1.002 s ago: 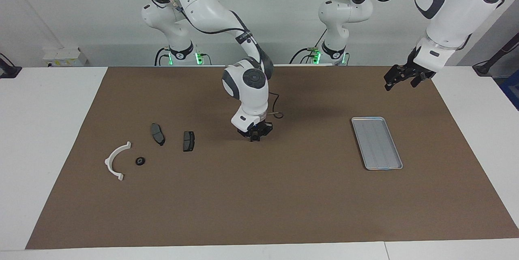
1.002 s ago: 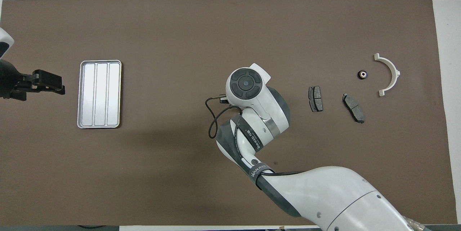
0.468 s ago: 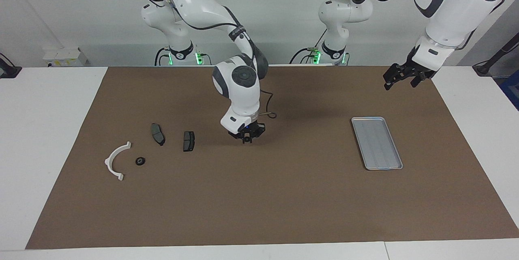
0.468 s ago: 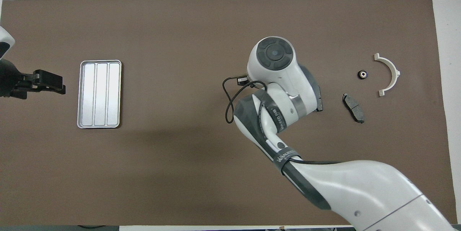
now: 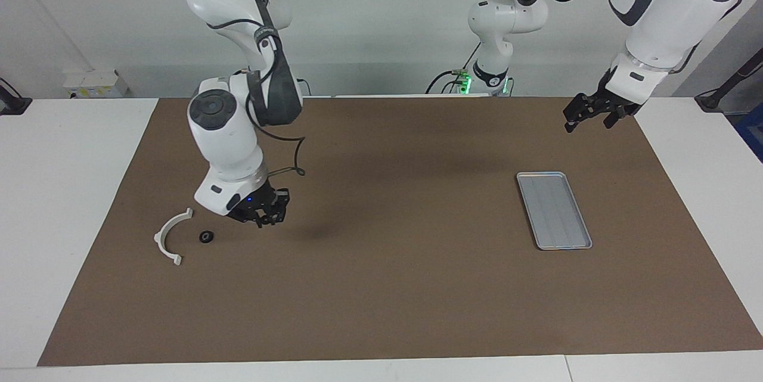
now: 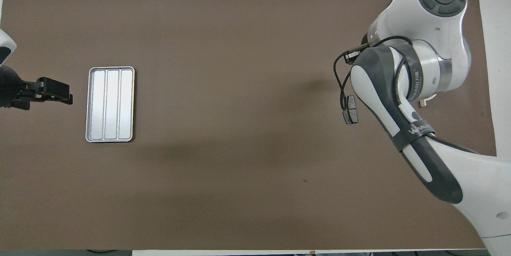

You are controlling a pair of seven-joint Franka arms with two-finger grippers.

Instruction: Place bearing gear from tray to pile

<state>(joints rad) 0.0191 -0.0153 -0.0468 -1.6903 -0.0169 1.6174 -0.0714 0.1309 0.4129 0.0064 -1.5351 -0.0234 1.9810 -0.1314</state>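
The bearing gear (image 5: 206, 236), a small black ring, lies on the brown mat beside the white semicircular bracket (image 5: 171, 236) of the pile. My right gripper (image 5: 262, 214) hangs over the spot where the pile's dark brake pads lie. The arm hides both pads in the facing view. In the overhead view one pad (image 6: 350, 109) shows, and the arm covers the gear, the gripper and most of the bracket (image 6: 421, 103). The silver tray (image 5: 554, 209) lies empty toward the left arm's end, also in the overhead view (image 6: 110, 104). My left gripper (image 5: 587, 115) waits open in the air beside the tray.
A brown mat (image 5: 393, 286) covers the table, with white table edge (image 5: 65, 191) around it. The right arm's elbow and a looping black cable (image 5: 295, 158) hang above the pile area.
My right arm has swung from the middle of the mat toward its own end, and its gripper is now over the pile. The left arm, tray and gear have not moved.
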